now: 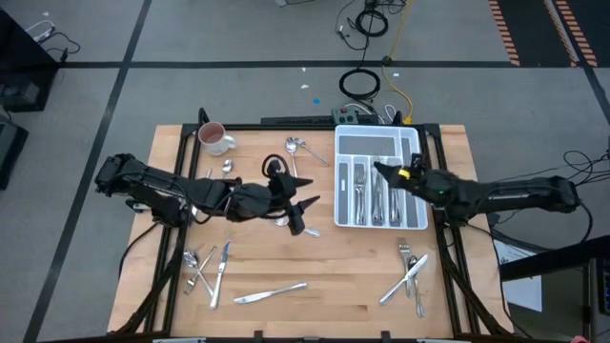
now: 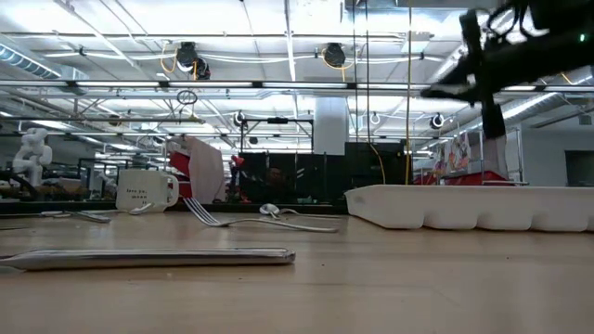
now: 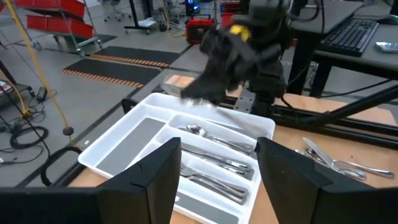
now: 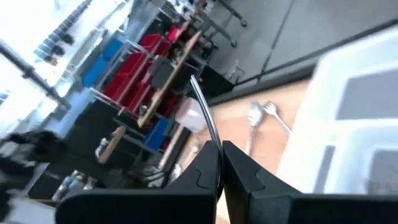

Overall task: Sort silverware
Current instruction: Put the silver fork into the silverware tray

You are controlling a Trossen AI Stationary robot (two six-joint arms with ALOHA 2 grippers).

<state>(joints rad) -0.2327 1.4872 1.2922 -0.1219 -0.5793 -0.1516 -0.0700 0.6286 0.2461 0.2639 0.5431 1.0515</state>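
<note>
Hovering mid-table, your left gripper [image 1: 303, 192] stands with fingers apart, empty, ready for loose silverware [image 1: 212, 267]. Your right gripper [image 1: 383, 171] is clamped on a slim utensil [image 4: 204, 109] above the white tray [image 1: 344, 211], presumably to drop it in.

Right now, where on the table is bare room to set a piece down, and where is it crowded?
Bare wood lies between the long knife at the near edge and the tray, and right of the mug. Crowded: the left near pile, the right near pile, and around the left gripper.
</note>
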